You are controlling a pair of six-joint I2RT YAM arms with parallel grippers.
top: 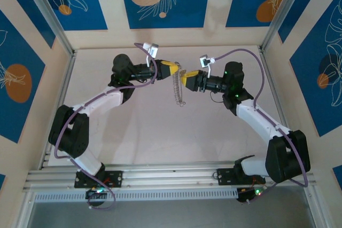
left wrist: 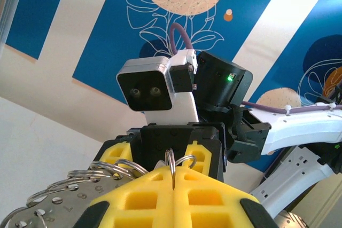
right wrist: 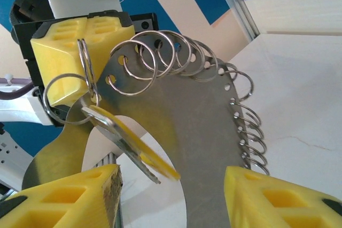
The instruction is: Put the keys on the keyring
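Right wrist view: the key [right wrist: 125,142] is shown hanging at the keyring [right wrist: 85,73], which is clamped in the closed left tool [left wrist: 173,182], while the right tool [right wrist: 171,196] is parted below; threading is not yet judged complete, so a grip on the key is required.

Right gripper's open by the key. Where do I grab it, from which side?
Probably the key at its free end, flat faces between the right gripper fingers, coming straight ahead: it hangs tilted from a ring, that end nearest the jaws.
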